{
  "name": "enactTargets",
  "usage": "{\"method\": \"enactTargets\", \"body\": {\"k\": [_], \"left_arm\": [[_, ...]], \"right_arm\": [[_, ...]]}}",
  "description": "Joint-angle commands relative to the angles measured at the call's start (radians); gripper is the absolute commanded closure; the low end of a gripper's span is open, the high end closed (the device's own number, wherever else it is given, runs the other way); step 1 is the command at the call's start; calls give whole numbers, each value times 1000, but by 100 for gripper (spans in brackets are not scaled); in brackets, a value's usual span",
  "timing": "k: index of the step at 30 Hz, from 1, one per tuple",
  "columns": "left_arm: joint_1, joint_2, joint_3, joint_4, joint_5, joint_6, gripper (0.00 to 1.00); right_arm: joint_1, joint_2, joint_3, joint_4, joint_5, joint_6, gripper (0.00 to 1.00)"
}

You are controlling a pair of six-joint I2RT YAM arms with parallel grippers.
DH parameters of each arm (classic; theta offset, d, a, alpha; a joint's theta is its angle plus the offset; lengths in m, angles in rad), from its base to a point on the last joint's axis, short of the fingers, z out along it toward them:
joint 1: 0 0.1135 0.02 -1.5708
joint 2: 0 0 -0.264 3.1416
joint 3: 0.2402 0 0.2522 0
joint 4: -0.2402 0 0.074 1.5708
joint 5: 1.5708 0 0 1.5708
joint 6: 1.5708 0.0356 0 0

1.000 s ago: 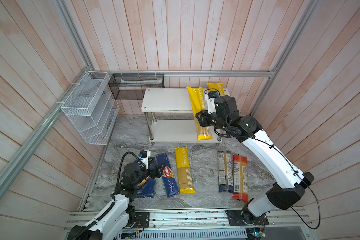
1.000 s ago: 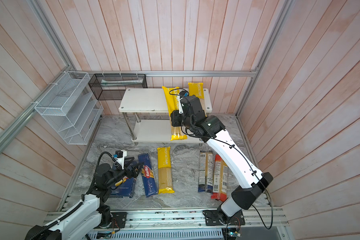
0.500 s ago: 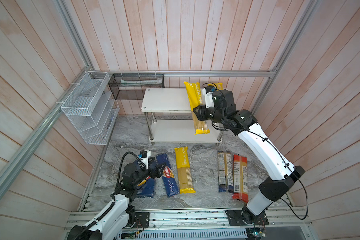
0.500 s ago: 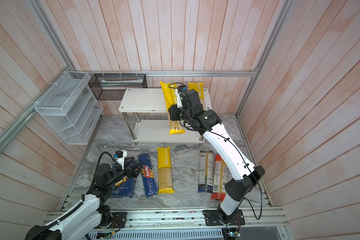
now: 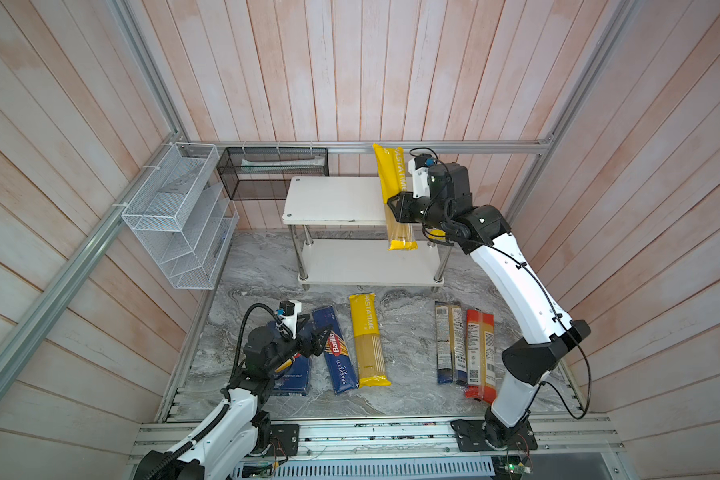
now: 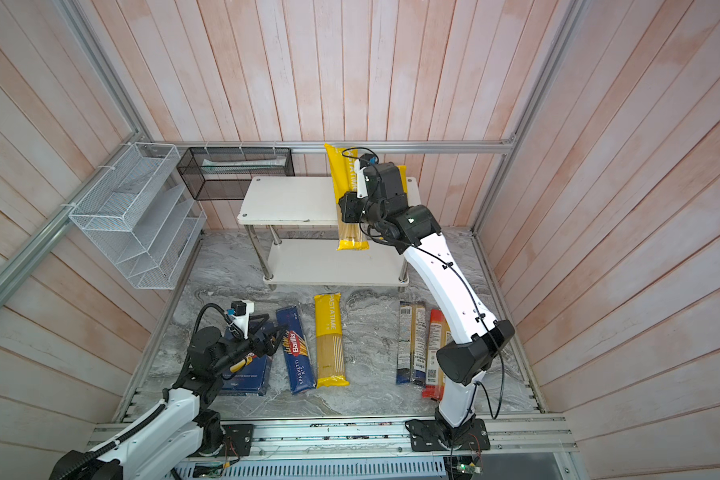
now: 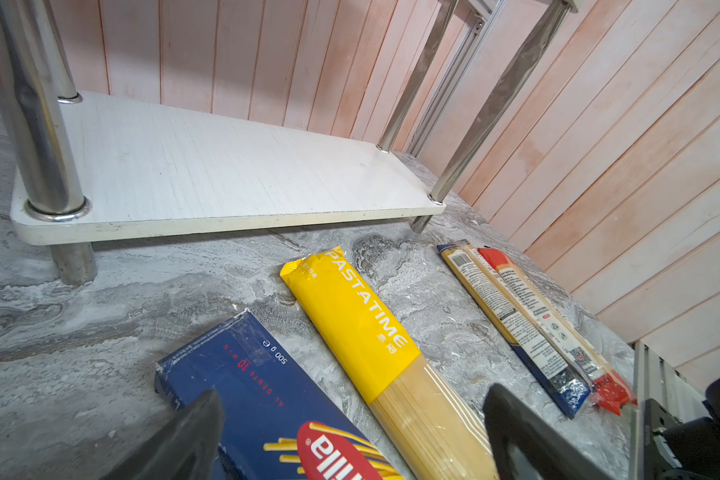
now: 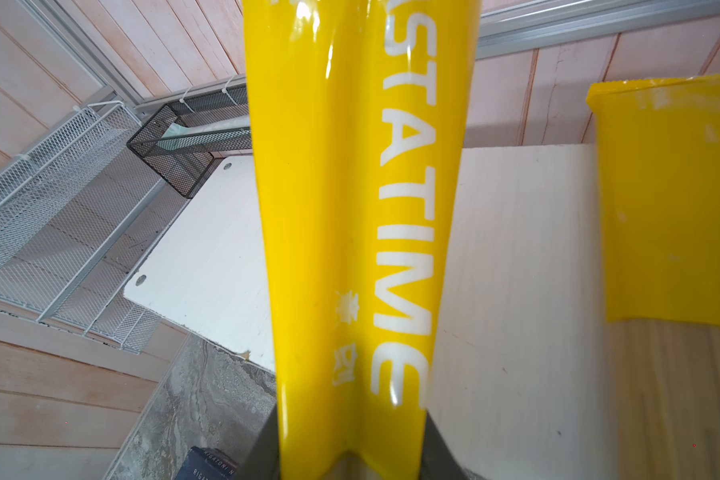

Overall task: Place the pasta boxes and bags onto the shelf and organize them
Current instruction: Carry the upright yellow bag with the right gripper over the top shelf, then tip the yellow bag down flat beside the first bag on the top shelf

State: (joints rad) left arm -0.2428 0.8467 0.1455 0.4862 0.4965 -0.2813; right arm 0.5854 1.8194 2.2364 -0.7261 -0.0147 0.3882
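— What is different on your screen from a second ago?

— My right claw (image 5: 395,205) has carried the long yellow PASTATIME plastic spaghetti bag (image 5: 391,178) up and further back. A second ago its lower end hung in front of the bottom board. Now that end hangs just past the front edge of the top board of the white two-tier shelf with chrome posts (image 5: 333,199), and its upper end reaches the aluminium rail on the back wall.

— Is it down yet?

— No. The claw is clamped around the bag's middle, and the bag is tilted and seems clear of the board. I judge I am lining it up beside the second yellow bag (image 8: 666,199), which already lies at the right end of the top board.

— Arm pose?

— My right arm stretches far forward from its base, with the wrist over the shelf's right half. The left arm is folded low. My left claw (image 5: 319,334) has its jaws wide apart and empty, and it hovers over the narrow dark blue Barilla spaghetti box (image 5: 337,353).

— What remains?

— That box, the wide dark blue cardboard box (image 5: 298,374), a third yellow bag (image 5: 368,340), a clear bag with blue ends (image 5: 449,340) and a clear bag with red ends (image 5: 479,353) are all on the grey marbled table (image 5: 408,316) before the shelf.
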Motion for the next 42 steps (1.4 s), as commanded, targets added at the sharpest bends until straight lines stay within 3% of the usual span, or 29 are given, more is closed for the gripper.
{"method": "enactTargets", "body": {"k": [1, 29, 42], "left_arm": [[-4, -14, -7, 9, 2, 16, 0], [-4, -19, -7, 3, -2, 14, 0], [-5, -20, -6, 3, -2, 11, 0]], "right_arm": [[-10, 5, 91, 123, -10, -20, 85], [-94, 129, 186, 168, -16, 18, 85], [-114, 143, 154, 195, 11, 44, 75]]}}
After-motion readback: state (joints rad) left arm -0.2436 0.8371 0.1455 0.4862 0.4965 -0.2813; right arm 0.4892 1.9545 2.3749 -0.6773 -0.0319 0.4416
